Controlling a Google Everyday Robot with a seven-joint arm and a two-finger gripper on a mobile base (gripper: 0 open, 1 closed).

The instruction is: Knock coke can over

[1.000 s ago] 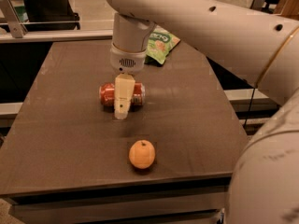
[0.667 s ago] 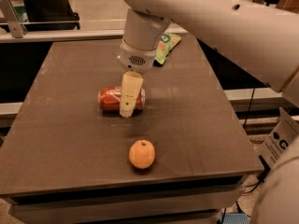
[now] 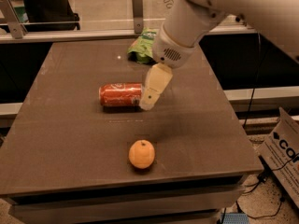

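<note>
Item 1, hand (image 3: 147, 101): cream-coloured, hanging from the white arm (image 3: 187, 27) above the middle of the table (image 3: 65, 139), angled down and to the left. Its tip sits at the right end of the coke can, touching it or just beside it; which of the 2 cannot be told. Whether the hand is open or closed cannot be told from this view. It has hold of nothing visible

Item 2, coke can (image 3: 120, 94): red with white lettering, lying on its side on the table near the centre, long axis running left to right

Item 3, orange (image 3: 141, 154): round fruit, on the table near the front edge, apart from the can and the hand

Item 4, green snack bag (image 3: 144, 45): at the far edge of the table, partly hidden behind the arm

Item 5, cardboard box (image 3: 285, 153): on the floor to the right of the table, contents not visible
</note>
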